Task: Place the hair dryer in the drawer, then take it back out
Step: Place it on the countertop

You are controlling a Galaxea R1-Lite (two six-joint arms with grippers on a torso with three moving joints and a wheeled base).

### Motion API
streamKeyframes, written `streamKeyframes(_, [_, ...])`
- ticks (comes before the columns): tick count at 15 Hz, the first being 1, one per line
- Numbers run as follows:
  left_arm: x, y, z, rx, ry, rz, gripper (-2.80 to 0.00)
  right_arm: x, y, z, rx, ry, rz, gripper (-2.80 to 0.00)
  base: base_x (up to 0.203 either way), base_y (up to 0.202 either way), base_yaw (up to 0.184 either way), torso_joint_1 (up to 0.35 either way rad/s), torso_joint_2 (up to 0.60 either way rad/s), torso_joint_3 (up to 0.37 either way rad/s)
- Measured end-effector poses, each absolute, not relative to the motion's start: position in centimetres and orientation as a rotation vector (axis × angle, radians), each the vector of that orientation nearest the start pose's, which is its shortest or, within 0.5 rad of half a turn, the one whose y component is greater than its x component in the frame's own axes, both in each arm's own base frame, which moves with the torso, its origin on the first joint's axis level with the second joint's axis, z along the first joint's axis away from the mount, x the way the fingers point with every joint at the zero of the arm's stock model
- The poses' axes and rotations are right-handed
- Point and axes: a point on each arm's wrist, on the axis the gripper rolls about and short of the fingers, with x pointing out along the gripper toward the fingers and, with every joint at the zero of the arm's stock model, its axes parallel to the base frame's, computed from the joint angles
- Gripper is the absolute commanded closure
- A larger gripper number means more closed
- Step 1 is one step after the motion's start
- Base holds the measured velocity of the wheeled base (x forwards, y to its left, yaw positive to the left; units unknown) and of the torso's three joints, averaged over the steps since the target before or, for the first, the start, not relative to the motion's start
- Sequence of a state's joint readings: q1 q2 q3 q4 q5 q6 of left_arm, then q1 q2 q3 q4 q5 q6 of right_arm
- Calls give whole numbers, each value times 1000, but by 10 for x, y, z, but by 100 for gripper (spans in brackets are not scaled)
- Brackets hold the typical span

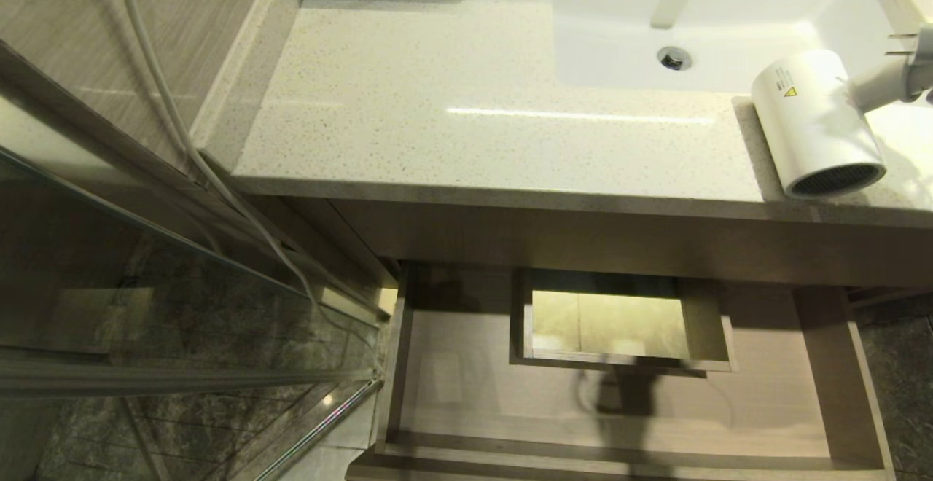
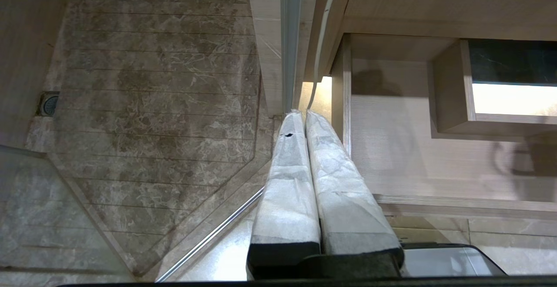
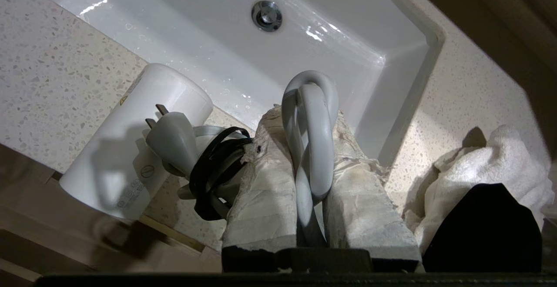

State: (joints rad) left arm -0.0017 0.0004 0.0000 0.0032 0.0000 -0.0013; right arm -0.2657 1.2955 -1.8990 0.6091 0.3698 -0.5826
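At the right end of the speckled surface [image 1: 466, 124], the hair dryer [image 1: 816, 127] lies on its side just in front of the white sink [image 1: 736, 36], its grey grille facing the front edge. Below, the drawer [image 1: 831, 364] stands pulled out; its floor carries nothing, and the boxed cut-out [image 1: 619, 321] sits at its middle back.

The head view shows only the dryer barrel, part of the handle and the plug prongs at the frame's right edge; the right gripper itself is cut off there. The right wrist view supplies the grip: the right gripper [image 3: 311, 165] has its padded fingers [image 3: 265, 182] closed on the looped grey cord of the dryer, the loop standing up between them. The plug [image 3: 172, 137] and a black strap [image 3: 215, 174] binding the cord lie just beside the fingers, against the barrel. This view also shows a white towel [image 3: 491, 165] and a black pouch [image 3: 483, 226] on the surface beyond the sink; neither appears in the head view.

The left wrist view shows the left gripper [image 2: 304, 117] with its fingers pressed together, holding nothing, beside the drawer's left wall, above a marble floor [image 2: 152, 104]. The left arm does not appear in the head view.

The drawer's front panel is cut off at the frame bottom. The dryer's handle is mostly hidden behind plug and cord.
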Motion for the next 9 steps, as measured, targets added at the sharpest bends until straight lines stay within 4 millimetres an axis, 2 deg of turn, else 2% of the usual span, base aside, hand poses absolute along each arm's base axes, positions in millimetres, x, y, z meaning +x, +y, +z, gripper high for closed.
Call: streamKeyframes(9, [-23, 0, 75, -1, 4, -2, 0, 124, -28, 434, -534, 103, 124, 0, 0, 0, 0, 0, 0, 0])
